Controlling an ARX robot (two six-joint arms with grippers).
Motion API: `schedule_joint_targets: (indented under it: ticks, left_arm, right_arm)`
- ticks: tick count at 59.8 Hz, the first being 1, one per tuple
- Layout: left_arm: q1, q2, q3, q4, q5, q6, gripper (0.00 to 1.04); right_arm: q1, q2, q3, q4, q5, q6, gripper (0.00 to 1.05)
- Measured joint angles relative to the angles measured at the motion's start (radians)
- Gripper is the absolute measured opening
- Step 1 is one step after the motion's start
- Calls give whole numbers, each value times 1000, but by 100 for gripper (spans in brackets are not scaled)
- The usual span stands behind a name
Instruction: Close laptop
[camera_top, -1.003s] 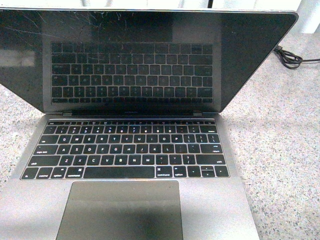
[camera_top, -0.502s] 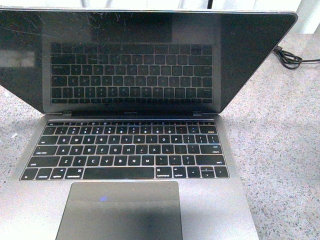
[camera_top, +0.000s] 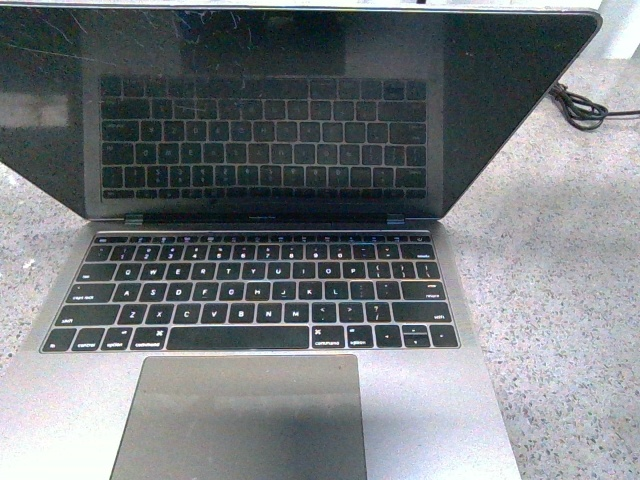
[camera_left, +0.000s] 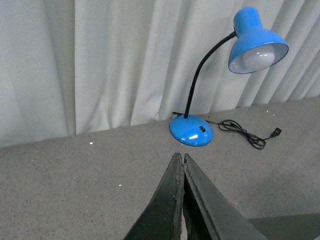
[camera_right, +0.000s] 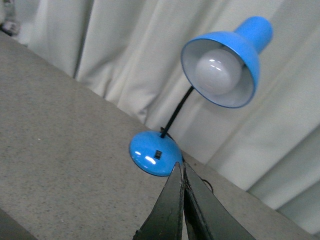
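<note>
Both shut tight, and nothing in either: the left end effector (camera_left: 181, 159) had its fingers pressed flat together, and the right end effector (camera_right: 181, 167) looked just the same. Down at the near edge of the speckled grey surface (camera_top: 560, 320) sat the laptop (camera_top: 270, 300), lid wide open. Its trackpad (camera_top: 240, 415) came nearest, then the black keyboard (camera_top: 255, 295), then the glossy, scratched screen (camera_top: 270, 100) mirroring the keys. Beyond its right side, a black cable (camera_top: 580, 108) lay looped on the surface. Towards the far edge stood a blue lamp (camera_left: 191, 131), with a pale curtain (camera_left: 100, 60) behind it.
</note>
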Motion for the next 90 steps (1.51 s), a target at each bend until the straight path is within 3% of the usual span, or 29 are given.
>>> schedule_joint_targets:
  ticks: [26, 38, 57, 90]
  left_arm:
    - [-164, 214, 137, 34, 88, 82, 4]
    - [-227, 272, 119, 81, 90, 103, 4]
    - [-211, 292, 13, 135, 97, 137, 4]
    - [-164, 223, -105, 165, 101, 153, 4]
  right_arm:
    - [135, 130, 176, -216, -105, 32, 1]
    - [183, 191, 208, -211, -143, 108, 1]
    - [242, 275, 196, -94, -158, 211, 1]
    - [389, 292, -7, 133, -101, 399, 1]
